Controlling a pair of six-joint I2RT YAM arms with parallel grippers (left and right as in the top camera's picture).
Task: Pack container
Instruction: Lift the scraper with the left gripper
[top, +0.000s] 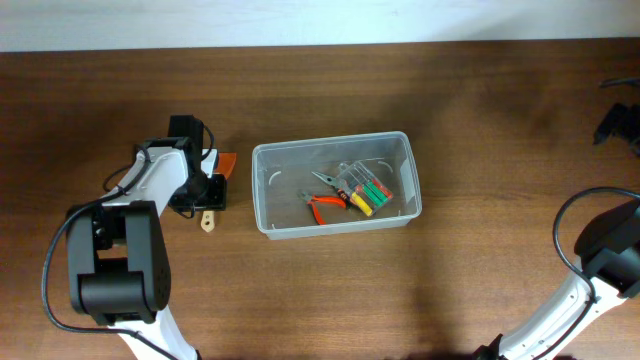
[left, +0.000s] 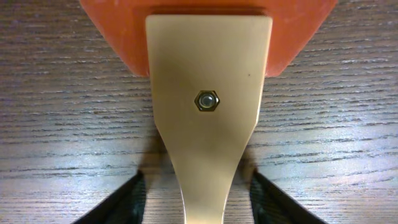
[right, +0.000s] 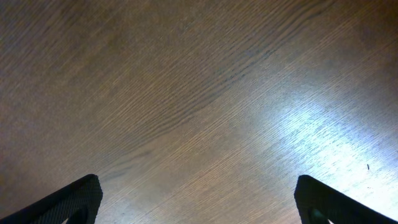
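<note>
The container (top: 262, 192) is a clear rectangular bin at the table's middle. It holds orange-handled pliers (top: 322, 205), grey pliers (top: 325, 180) and a clear case of coloured screwdriver bits (top: 370, 190). Left of it lies a flat tool with an orange part and a brass-coloured handle (top: 209, 219). In the left wrist view the brass part (left: 208, 81) has a hex nut and narrows toward me. My left gripper (left: 198, 199) is open, with a finger on each side of the narrow neck and a gap at both sides. My right gripper (right: 199, 186) is open and empty over bare wood.
The left arm's base (top: 115, 260) stands at the front left. The right arm (top: 600, 250) and its cable are at the far right. The dark wooden table (top: 480, 110) runs to the wall edge at the back.
</note>
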